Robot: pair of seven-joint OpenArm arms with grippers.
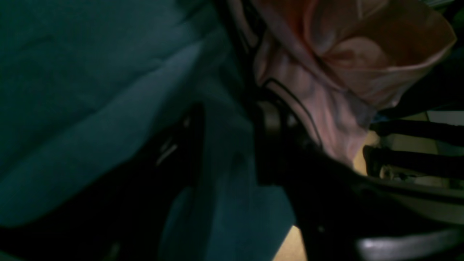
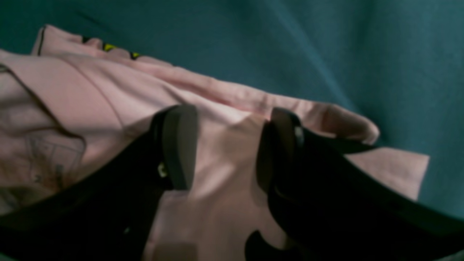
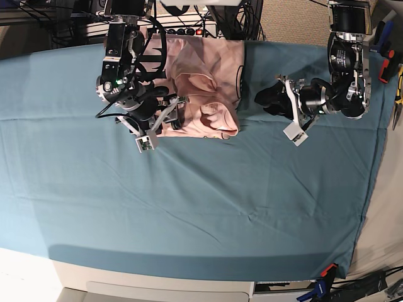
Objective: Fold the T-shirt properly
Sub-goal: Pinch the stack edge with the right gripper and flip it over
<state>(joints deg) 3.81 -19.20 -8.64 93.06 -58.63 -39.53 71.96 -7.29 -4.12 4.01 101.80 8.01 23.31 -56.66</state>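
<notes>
The pale pink T-shirt (image 3: 204, 75) lies bunched and partly folded at the back middle of the teal table cloth (image 3: 189, 201). My right gripper (image 3: 178, 113) hangs over its near left edge. In the right wrist view this gripper (image 2: 232, 145) is open, its two dark fingers standing apart over the pink fabric (image 2: 108, 94), with nothing pinched. My left gripper (image 3: 267, 97) sits to the right of the shirt, apart from it. In the dim left wrist view its fingers stand apart with only teal cloth (image 1: 90, 90) between them, and the shirt (image 1: 337, 69) is seen beyond.
Cables and a power strip (image 3: 189, 30) crowd the back edge behind the shirt. Hand tools (image 3: 397, 82) lie off the cloth at the far right. Clamps (image 3: 324, 274) hold the cloth at the front right corner. The table's front edge (image 3: 157, 286) runs along the bottom.
</notes>
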